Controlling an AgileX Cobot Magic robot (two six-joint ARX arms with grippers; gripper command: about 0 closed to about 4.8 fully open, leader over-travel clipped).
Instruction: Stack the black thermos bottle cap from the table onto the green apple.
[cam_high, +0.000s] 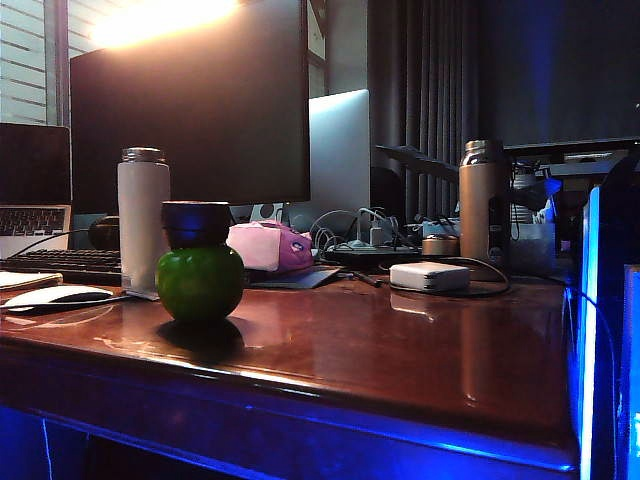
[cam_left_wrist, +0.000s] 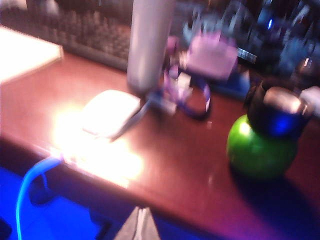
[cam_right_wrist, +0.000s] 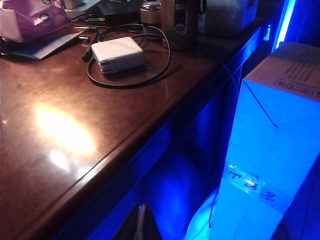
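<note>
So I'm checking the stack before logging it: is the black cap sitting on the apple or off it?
On it. The black thermos bottle cap rests upright on the green apple; neither gripper touches it.

We see the counter (cam_high: 400, 350) from low at its front. Both wrist cameras look down from off its edge; all see it.

Open bench (cam_high: 400, 350) lies in front and right of the green apple (cam_high: 200, 283) bearing the black thermos bottle cap (cam_high: 196, 223); white bottle (cam_high: 143, 215), pink pouch (cam_high: 270, 247), and charger (cam_high: 430, 276) crowd behind.
</note>
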